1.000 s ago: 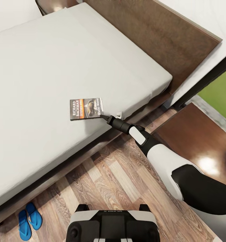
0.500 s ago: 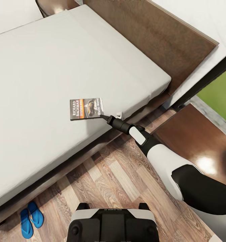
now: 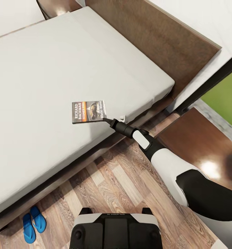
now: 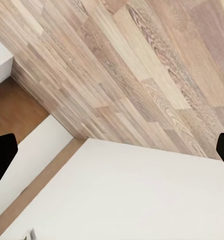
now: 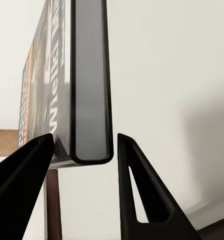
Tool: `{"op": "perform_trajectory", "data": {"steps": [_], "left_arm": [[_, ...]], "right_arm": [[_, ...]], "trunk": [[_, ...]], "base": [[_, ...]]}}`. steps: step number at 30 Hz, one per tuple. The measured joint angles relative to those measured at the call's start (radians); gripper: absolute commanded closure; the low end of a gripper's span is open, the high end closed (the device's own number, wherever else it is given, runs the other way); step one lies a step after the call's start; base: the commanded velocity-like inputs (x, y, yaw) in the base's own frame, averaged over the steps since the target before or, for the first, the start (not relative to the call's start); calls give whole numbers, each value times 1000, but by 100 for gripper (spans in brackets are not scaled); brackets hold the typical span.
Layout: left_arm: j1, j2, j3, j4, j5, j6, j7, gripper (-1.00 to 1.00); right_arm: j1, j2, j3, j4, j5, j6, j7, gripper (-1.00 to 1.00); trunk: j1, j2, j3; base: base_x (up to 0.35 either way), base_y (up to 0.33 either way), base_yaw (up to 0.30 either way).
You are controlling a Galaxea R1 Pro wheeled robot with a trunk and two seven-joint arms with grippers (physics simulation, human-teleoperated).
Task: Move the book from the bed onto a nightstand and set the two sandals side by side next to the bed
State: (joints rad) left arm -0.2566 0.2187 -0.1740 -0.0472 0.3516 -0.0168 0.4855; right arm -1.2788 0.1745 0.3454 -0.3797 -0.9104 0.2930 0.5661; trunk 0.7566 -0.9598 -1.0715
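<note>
The book [image 3: 89, 111], dark-covered with "RICHARD BACHMAN" lettering, is held up above the bed's [image 3: 60, 62] front edge. My right gripper [image 3: 104, 119] reaches from the floor side to the book's near end. In the right wrist view the book [image 5: 89, 80] stands edge-on between the two fingers [image 5: 134, 175] of the right gripper [image 5: 84, 145], which are shut on it. The two blue sandals [image 3: 34, 223] lie side by side on the wood floor by the bed frame. A nightstand [image 3: 199, 145] stands right of the bed. My left gripper [image 4: 112, 155] hangs open over the floor.
The dark wooden headboard [image 3: 157, 38] runs along the bed's far right. A second dark cabinet top [image 3: 55, 5] shows at the bed's far corner. A black-framed window with grass [image 3: 226, 100] is at the right. My base [image 3: 114, 230] stands on open plank floor.
The camera has shifted a little, so bed and sandals sit slightly differently in the picture. My right gripper and the book keep the same place together.
</note>
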Motion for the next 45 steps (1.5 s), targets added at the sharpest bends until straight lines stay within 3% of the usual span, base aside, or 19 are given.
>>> {"op": "perform_trajectory", "data": {"steps": [21, 45], "left_arm": [[-1, -1, 0, -1, 0, 0, 0, -100], [0, 0, 1, -1, 1, 0, -3, -100]], "right_arm": [[1, 0, -2, 0, -31, -8, 0, 100], [1, 0, 2, -2, -35, -9, 1, 100]], "trunk": [[-81, 147, 66], [-173, 315, 141]], "base": [[0, 0, 0], [0, 0, 0]]}}
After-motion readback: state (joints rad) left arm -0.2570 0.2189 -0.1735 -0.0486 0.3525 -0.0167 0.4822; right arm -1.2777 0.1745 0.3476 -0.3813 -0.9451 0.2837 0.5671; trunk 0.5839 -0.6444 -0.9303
